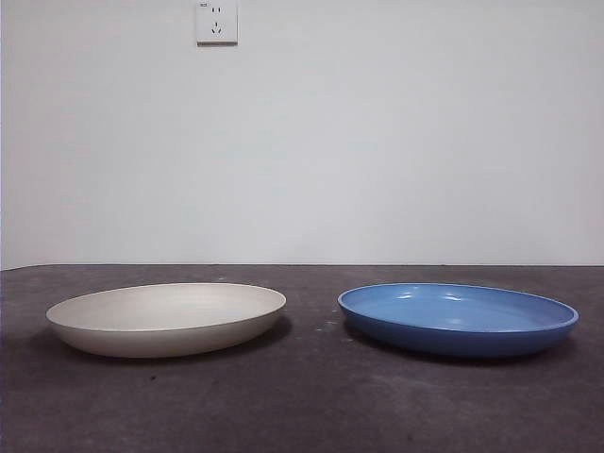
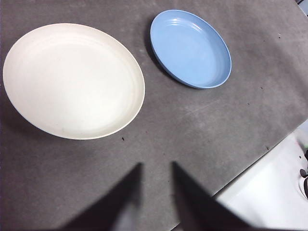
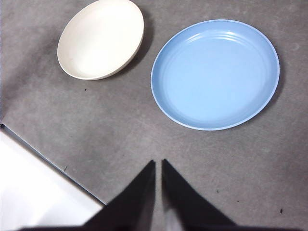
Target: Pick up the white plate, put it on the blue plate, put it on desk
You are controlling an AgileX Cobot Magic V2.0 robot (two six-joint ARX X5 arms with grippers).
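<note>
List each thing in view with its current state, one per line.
white plate: empty, flat on the desk, apart from the blue plate.
blue plate: empty, flat on the desk, nothing stacked on it.
left hand: above the desk, jaws slightly apart, holding nothing.
right hand: above the desk, jaws nearly together, holding nothing.
desk: carries both plates.

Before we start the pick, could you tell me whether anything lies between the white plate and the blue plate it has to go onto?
Nothing visible does. The white plate and the blue plate sit side by side, apart, with only bare desk in the gap. Both plates look empty, and neither gripper is near them.
</note>
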